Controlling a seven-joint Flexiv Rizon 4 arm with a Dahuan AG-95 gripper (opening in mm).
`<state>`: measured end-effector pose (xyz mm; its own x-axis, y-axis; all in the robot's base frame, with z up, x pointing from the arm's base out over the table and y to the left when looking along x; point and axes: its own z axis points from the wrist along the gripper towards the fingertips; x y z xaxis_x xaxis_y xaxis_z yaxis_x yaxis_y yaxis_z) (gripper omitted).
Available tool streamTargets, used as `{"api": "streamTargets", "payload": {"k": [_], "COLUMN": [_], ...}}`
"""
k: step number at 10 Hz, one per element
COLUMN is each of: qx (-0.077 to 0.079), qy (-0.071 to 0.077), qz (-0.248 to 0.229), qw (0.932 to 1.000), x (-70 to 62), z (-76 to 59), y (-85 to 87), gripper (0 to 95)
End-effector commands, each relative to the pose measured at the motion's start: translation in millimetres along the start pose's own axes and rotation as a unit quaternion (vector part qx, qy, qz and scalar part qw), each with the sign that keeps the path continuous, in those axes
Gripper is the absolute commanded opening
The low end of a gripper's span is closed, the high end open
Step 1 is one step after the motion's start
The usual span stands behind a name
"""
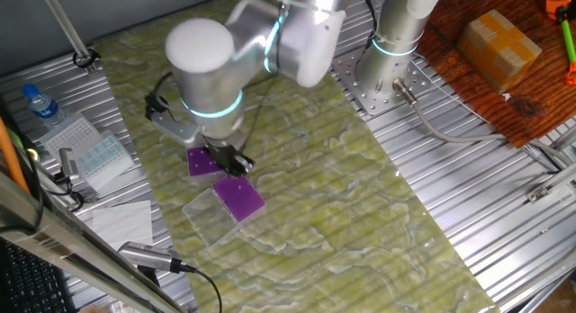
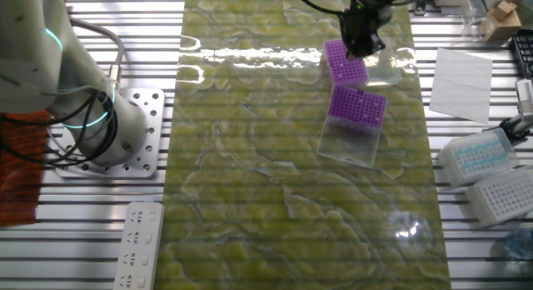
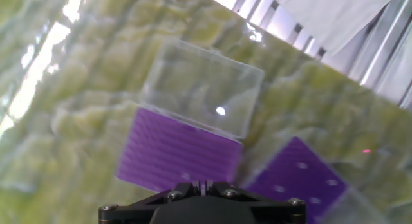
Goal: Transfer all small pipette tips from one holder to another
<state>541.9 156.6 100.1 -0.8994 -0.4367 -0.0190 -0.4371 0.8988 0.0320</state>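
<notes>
The gripper [image 2: 361,47] hovers over one purple rack [image 2: 346,62] — it is nearly closed. A second purple rack [image 2: 357,103] lies just beside, pale small pipette tips [image 3: 302,165] dotting it.

2 purple racks [image 2: 357,104] sit on a mat [image 2: 250,182] of mottled yellow-green with pale, wavy streaks. pale specks dot 1 purple top [image 3: 301,176] — the small pipette tips (whitish). a clear lid [image 3: 203,89] shows the green through it. the arm [image 1: 209,57] is white-grey with a cyan ring; the gripper [image 2: 362,42] is black.
</notes>
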Motion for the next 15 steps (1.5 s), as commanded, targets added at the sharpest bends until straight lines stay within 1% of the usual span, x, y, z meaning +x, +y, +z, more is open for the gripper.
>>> {"api": "streamTargets", "payload": {"k": [1, 3, 4, 6, 7, 11, 15], "qx": [-0.002, -0.001, 0.0, 0.002, 0.004, 0.008, 0.009], "qy": [-0.005, -0.007, -0.007, -0.006, -0.006, -0.008, -0.01], "qz": [0.032, 0.037, 0.038, 0.033, 0.028, 0.025, 0.022], "qw": [0.9995, 0.9993, 0.9993, 0.9994, 0.9996, 0.9996, 0.9997], "x": [-2.9, -1.7, -1.6, -1.7, -1.8, -2.0, -1.8], "z": [11.4, 16.6, 16.9, 17.2, 19.4, 24.4, 26.5], "y": [22.9, 29.8, 30.2, 30.2, 29.2, 27.0, 25.7], "gripper": [0.0, 0.0, 0.0, 0.0, 0.0, 0.0, 0.0]}}
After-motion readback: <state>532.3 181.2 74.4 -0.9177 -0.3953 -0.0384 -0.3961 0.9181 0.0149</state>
